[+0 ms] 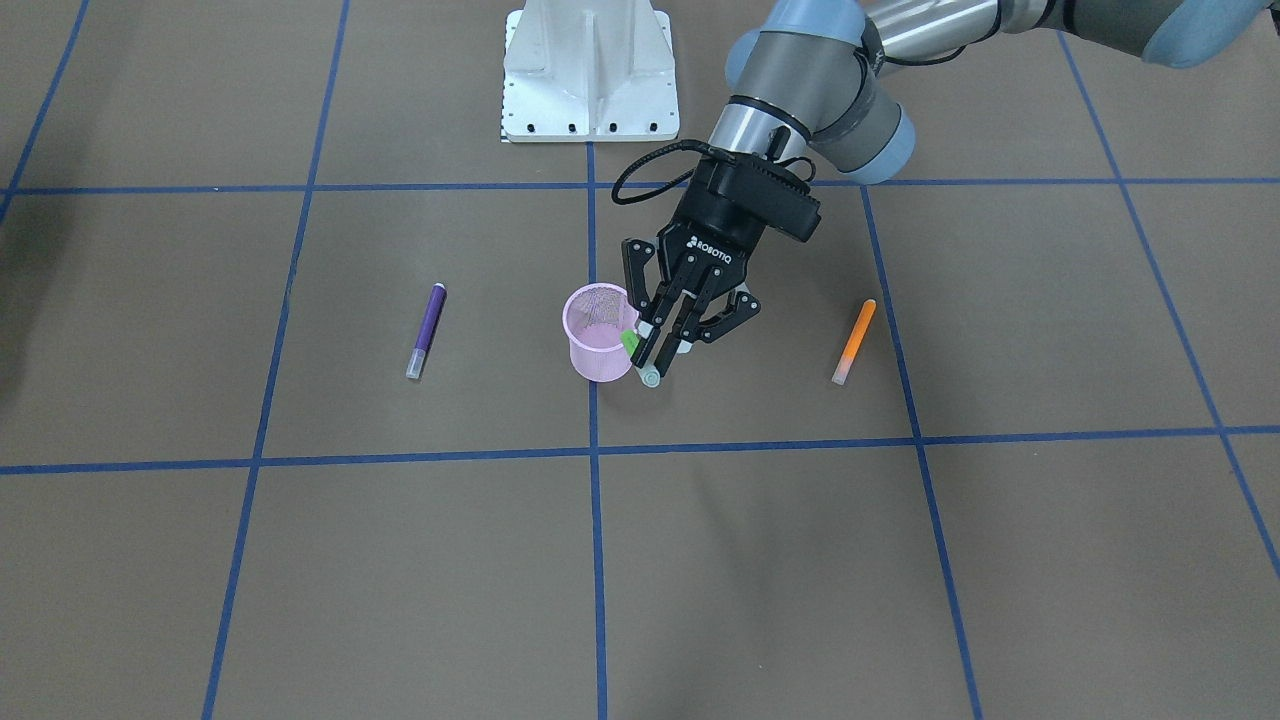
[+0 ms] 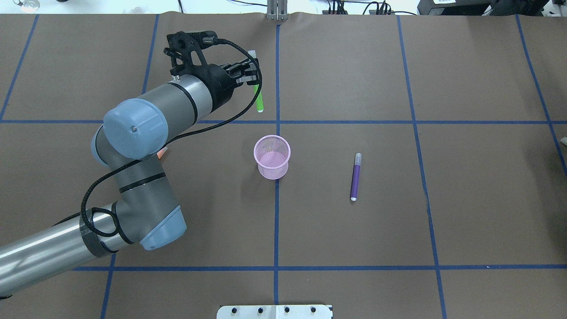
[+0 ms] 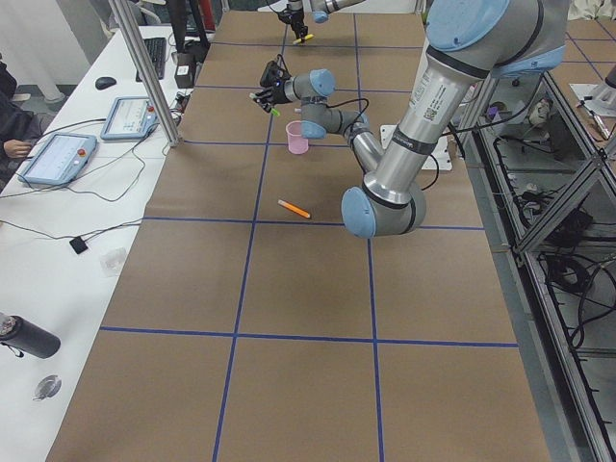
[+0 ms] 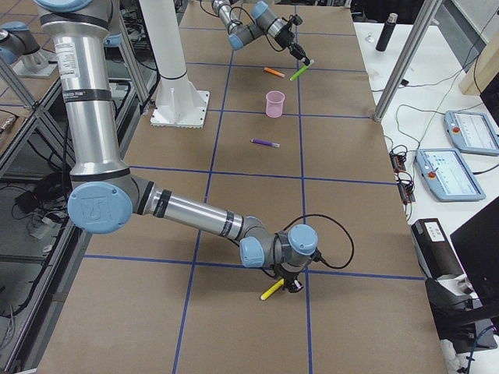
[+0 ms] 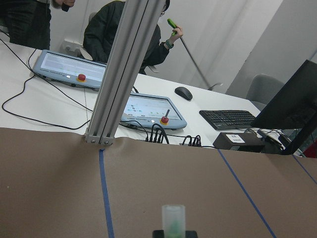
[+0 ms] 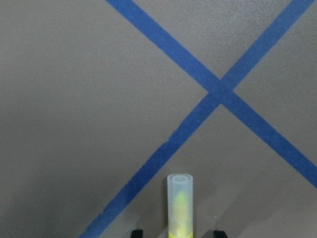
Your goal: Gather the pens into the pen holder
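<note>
1. We start at the table's end on the robot's right. The right gripper (image 6: 178, 232) sits low over the brown table (image 4: 234, 335), beside a crossing of blue tape lines (image 6: 218, 91). Its jaws stand parted, one dark tip on each side of a yellow pen (image 4: 272, 291), with bare table showing between tip and barrel. The pen's pale cap points away from the wrist. The pen rests on the table.
2. Next, the purple pen (image 2: 355, 177) lies flat on the table, on the robot's right of the pen holder (image 2: 273, 170) and well apart from it.
3. The pen holder stands upright on a tape line, mouth upward.
4. The orange pen (image 1: 854, 342) lies flat on the robot's left of the holder, well apart. In the overhead view the left arm (image 2: 133, 128) covers nearly all of it.
5. Nearer the holder, the left gripper (image 2: 253, 79) is clenched on the green pen (image 2: 258, 98). The pen is held tilted and clear of the table, on the operators' side of the holder and outside it.
6. Beyond the table edge, the left wrist view shows a teach pendant (image 5: 148, 111) on a desk and a person (image 5: 101, 34) in dark clothing.
</note>
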`<act>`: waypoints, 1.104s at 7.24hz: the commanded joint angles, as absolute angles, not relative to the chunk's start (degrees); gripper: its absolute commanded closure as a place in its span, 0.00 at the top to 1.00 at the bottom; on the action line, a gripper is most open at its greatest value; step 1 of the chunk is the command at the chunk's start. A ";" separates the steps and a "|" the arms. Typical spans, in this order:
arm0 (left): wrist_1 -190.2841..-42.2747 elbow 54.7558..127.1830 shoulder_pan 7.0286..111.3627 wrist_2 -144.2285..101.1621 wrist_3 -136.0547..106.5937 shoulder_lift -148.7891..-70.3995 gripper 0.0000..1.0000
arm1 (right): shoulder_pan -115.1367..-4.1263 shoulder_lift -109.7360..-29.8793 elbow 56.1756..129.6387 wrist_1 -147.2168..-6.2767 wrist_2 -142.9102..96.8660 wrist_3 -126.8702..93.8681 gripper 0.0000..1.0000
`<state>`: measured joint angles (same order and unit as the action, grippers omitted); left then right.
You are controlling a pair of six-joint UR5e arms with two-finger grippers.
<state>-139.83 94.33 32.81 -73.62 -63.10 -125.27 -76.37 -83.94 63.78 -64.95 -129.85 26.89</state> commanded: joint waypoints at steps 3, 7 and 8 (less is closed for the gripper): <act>-139.83 94.39 32.87 -73.56 -63.11 -125.24 0.00 | -76.29 -83.94 63.72 -65.04 -130.25 26.89 0.13; -139.83 94.39 32.87 -73.83 -62.84 -125.07 0.00 | -77.77 -83.85 64.68 -65.74 -135.50 26.28 0.00; -139.83 94.39 32.78 -73.92 -61.71 -125.16 0.00 | -79.26 -83.50 66.51 -68.61 -138.49 26.19 0.00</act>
